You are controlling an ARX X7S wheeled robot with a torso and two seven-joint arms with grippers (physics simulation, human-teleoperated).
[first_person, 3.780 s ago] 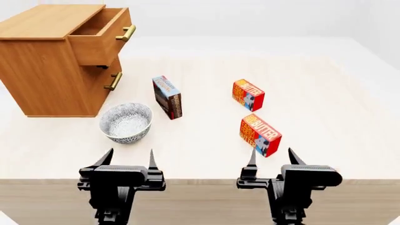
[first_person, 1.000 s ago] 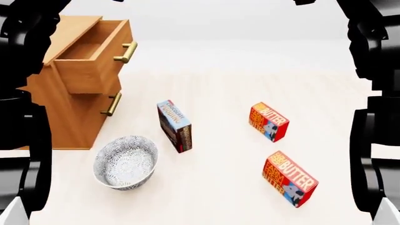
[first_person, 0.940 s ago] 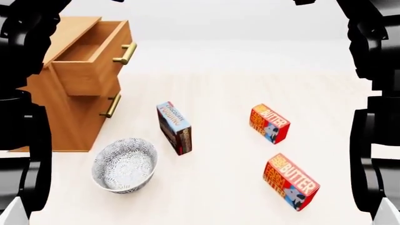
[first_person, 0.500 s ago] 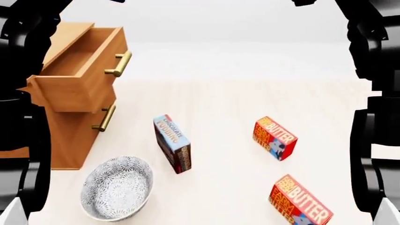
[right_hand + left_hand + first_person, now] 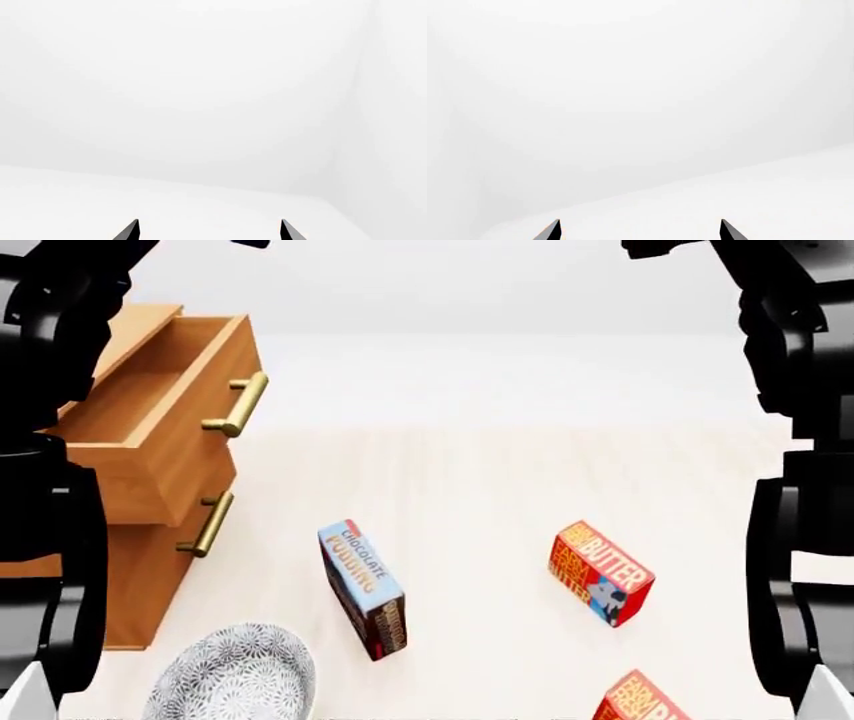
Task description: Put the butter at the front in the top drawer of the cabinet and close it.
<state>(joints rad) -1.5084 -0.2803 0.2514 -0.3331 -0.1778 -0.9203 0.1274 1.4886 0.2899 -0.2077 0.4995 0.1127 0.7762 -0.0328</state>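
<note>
At the tabletop's [image 5: 481, 480] near edge: front butter [image 5: 638, 702], partly cut off, untouched. Top drawer [image 5: 147, 425] of cabinet [image 5: 134, 570] stands open, nothing visible inside. Left tool [image 5: 639, 231] and right tool [image 5: 208, 230] both spread, holding nothing, aimed at blank wall. Pick, place and closing all remain.

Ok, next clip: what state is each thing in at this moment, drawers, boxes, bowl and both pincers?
Top drawer: pulled open, looks empty.
Lower drawer: shut.
Front butter: on the table, partly cut off by the frame edge.
Rear butter: lying on the table.
Pudding box: standing on edge.
Bowl: upright, empty.
Left pincer: open, empty.
Right pincer: open, empty.
</note>
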